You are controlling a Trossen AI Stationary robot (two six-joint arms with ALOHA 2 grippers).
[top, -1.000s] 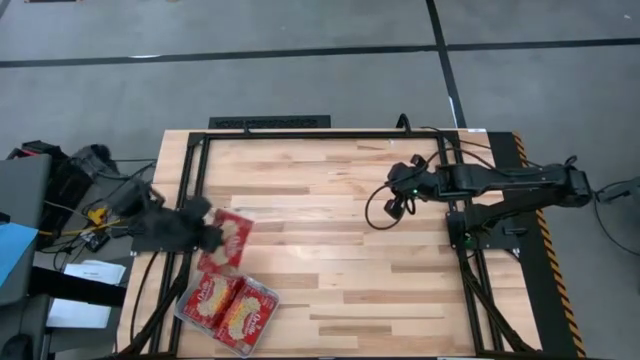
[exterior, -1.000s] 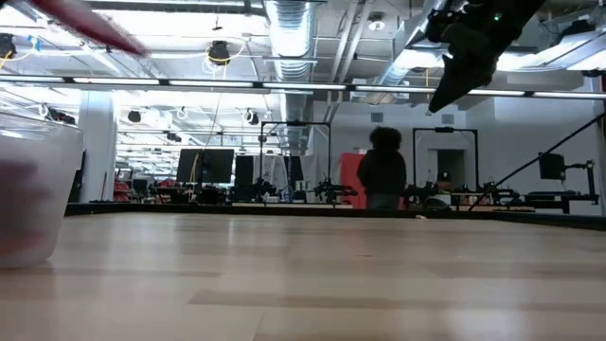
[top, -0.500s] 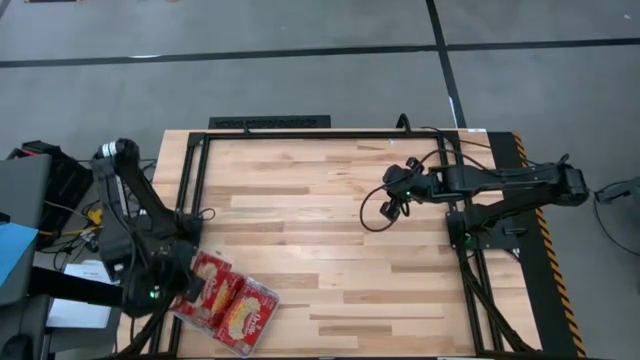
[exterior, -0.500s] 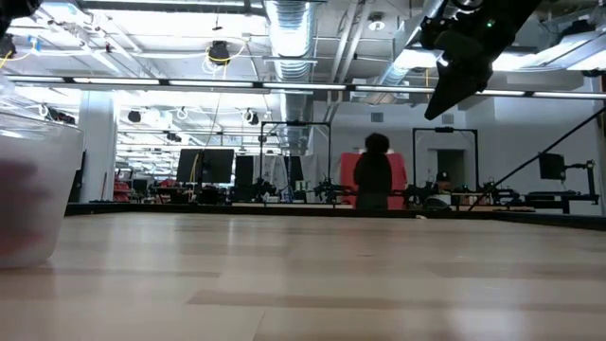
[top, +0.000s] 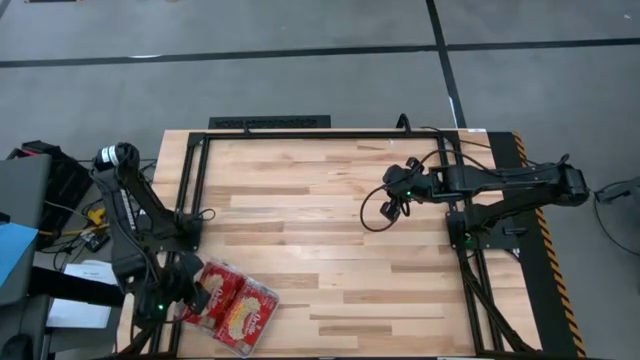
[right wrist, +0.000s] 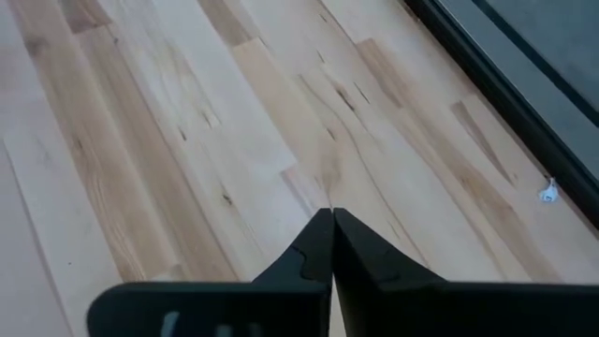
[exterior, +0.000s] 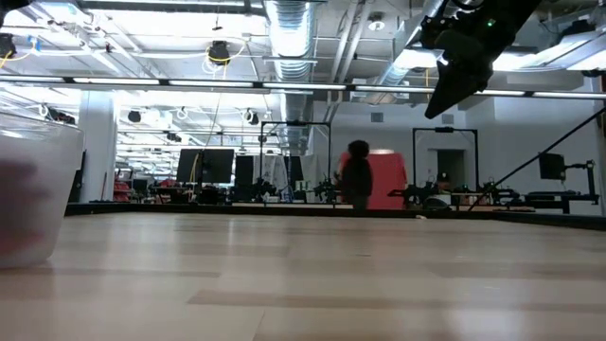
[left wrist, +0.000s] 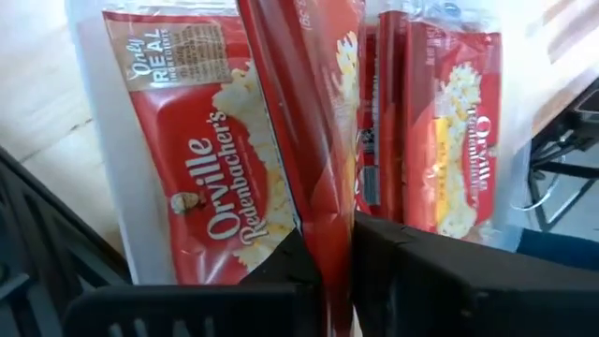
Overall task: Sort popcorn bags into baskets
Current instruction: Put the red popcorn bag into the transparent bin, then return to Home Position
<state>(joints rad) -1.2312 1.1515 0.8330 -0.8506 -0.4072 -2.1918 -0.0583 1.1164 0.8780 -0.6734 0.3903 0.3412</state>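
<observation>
Closest to the table's near left corner sits the clear tray, and the left gripper hangs just over its left end with its fingers pinched tight on a red popcorn bag held on edge. More bags lie flat in the tray beneath it, another on the bag's other side. To do this well, I'd say the bag should be lowered flat into the gap before letting go, so it does not tip over the rim. Far across from the tray, the right gripper waits above bare wood, fingers closed on nothing. From overhead the left arm hides part of the tray, so I cannot count the bags.
</observation>
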